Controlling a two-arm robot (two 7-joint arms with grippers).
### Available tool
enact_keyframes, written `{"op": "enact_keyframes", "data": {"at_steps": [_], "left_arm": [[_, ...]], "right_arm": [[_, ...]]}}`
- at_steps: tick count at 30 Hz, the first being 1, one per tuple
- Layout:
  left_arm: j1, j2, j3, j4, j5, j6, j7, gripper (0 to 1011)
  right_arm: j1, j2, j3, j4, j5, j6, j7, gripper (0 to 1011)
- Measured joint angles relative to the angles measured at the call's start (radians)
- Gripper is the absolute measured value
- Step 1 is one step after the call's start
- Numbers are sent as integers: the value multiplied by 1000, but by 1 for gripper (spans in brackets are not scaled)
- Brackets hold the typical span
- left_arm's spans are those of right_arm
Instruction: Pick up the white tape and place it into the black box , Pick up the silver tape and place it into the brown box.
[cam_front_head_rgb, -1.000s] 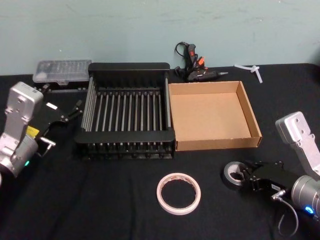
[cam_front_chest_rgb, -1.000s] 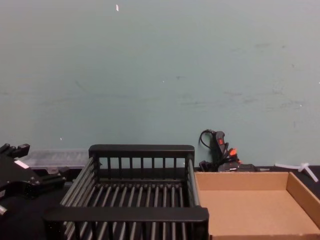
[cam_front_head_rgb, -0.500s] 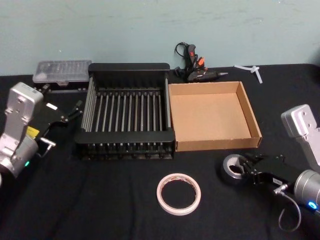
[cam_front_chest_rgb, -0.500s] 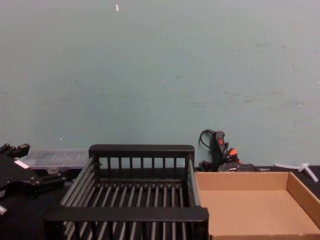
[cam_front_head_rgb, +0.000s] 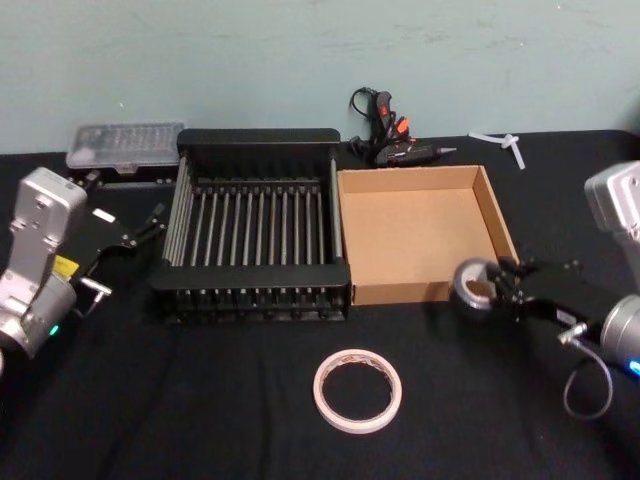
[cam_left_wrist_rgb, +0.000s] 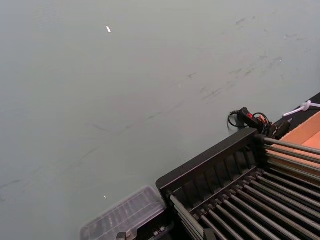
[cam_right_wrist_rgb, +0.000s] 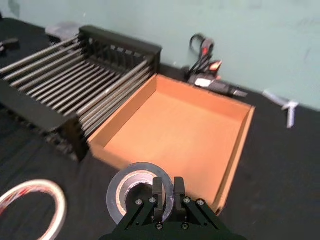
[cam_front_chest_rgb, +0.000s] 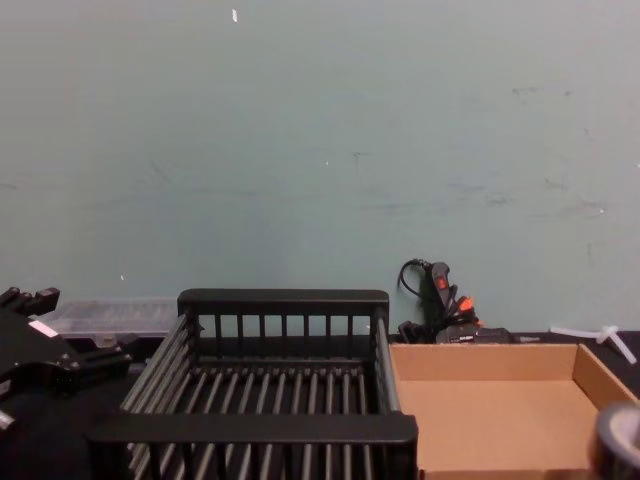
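Right gripper pinching silver tape over brown box's near edge; white tape on open table; left gripper spread beside black box; two tapes, two boxes.

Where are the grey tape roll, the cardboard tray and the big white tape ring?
silver tape (cam_right_wrist_rgb: 126, 186): right wrist view, pale inner core.
brown box (cam_front_head_rgb: 425, 232): head view, bare floor.
white tape (cam_front_head_rgb: 357, 390): head view, the ring's right band.

Two robot arms with boxy silver-grey wrist housings and round grey joints lit by small blue-green lights; the left arm carries a yellow label, the right arm a looping grey cable, with black screw-studded fingers
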Motion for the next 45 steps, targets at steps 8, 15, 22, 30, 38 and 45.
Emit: {"op": "enact_keyframes", "data": {"at_steps": [8,15,22,30,38,45], "left_arm": [[0,0,0,0,0,0,0,1001],[0,0,0,0,0,0,0,1001],[0,0,0,0,0,0,0,1001],[0,0,0,0,0,0,0,1001],[0,0,0,0,0,0,0,1001],[0,0,0,0,0,0,0,1001]], "right_arm": [[81,-19,-10,52,-46,-54,-13,135],[158,-49,-34,131,-82,-89,-6,136],[247,-90,-59,234,-113,-110,2,136],[333,-138,-86,358,-145,-128,10,136],[373,-171,-107,449,-167,-129,18,136],[392,-194,-114,498,-183,-128,21,136]]}}
